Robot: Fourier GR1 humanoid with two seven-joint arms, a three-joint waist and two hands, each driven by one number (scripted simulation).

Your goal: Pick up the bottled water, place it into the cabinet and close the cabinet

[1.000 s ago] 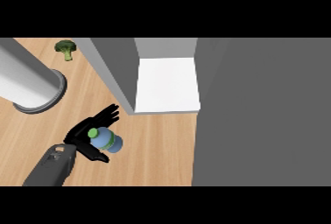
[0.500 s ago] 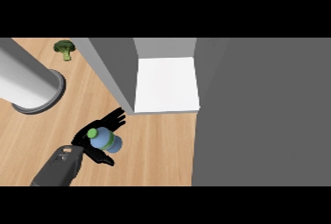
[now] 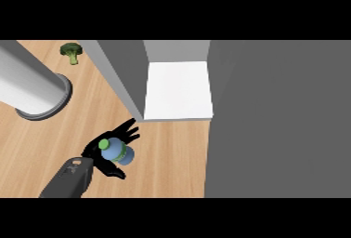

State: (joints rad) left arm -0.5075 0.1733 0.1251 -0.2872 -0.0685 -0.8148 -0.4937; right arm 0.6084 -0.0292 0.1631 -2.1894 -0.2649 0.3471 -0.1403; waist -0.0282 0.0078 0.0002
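Wooden counter (image 3: 171, 158) meets an open cabinet (image 3: 178, 88). Left hand (image 3: 94, 152) clasps the upright bottle (image 3: 118, 152), with fingers (image 3: 126, 132) spread behind it and thumb (image 3: 113, 173) curling beneath, near the cabinet's front corner.

The grey left forearm (image 3: 65, 180) comes in from the lower edge at the view's left and slants up and to the right, ending in the black left hand (image 3: 94, 151). The hand is cupped round the bottled water (image 3: 118, 153), with the fingers (image 3: 127, 131) fanned up and to the right past it and the thumb (image 3: 113, 173) sticking out below it. From this steep angle the palm seems to face right, with the wrist roughly in line with the forearm.
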